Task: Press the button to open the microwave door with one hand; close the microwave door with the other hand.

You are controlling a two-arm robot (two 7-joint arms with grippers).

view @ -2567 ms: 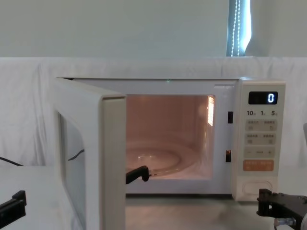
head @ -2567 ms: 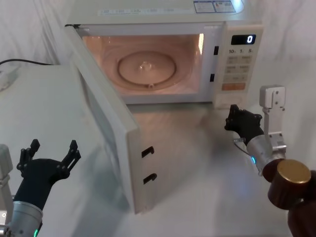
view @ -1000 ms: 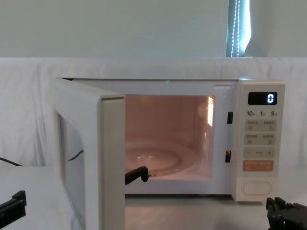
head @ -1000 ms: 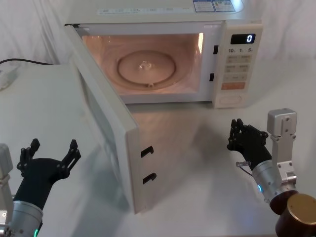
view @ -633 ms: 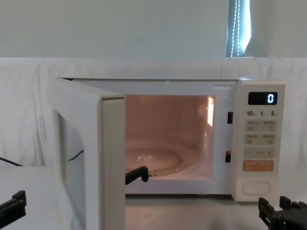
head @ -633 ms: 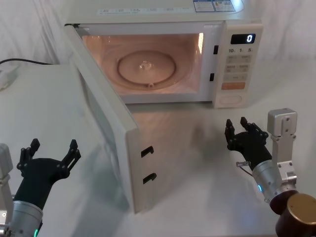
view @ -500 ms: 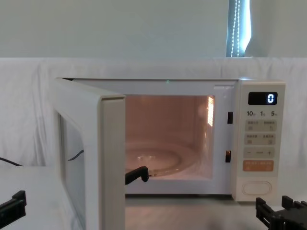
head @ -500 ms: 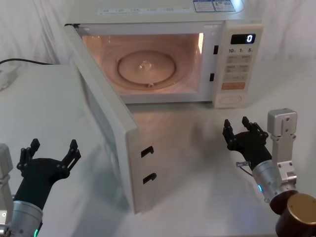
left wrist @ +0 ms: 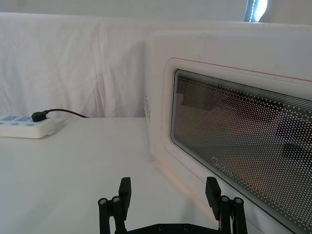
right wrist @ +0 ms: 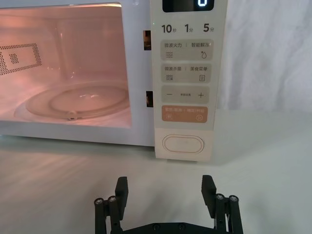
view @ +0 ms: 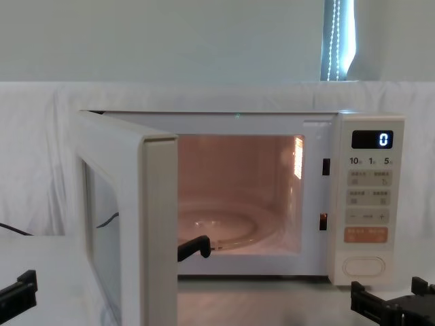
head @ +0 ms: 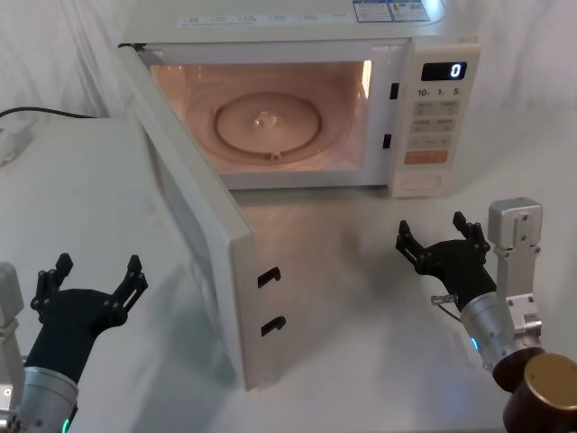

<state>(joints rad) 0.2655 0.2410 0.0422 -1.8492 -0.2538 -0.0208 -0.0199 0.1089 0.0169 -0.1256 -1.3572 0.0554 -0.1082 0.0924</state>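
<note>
The cream microwave (head: 270, 32) stands at the back of the table, lit inside, its display showing "0". The microwave door (head: 194, 234) is swung wide towards me on its left hinge; its dotted glass window (left wrist: 234, 122) faces my left wrist view. The pill-shaped button (head: 422, 179) sits at the foot of the control panel (right wrist: 183, 145). My right gripper (head: 433, 233) hovers low over the table in front of the button, open and empty (right wrist: 165, 187). At the near left my left gripper (head: 97, 269) rests beside the door's outer face, also open and empty (left wrist: 168, 187).
A glass turntable (head: 266, 122) lies inside the oven. At the far left a white power strip (left wrist: 24, 130) with a black cable (head: 45, 113) rests on the table. The open door's edge (view: 160, 231) juts out between the two arms.
The right gripper's fingers have spread from shut to open; before that it drew back from the button towards me. Door and left arm have not moved.
</note>
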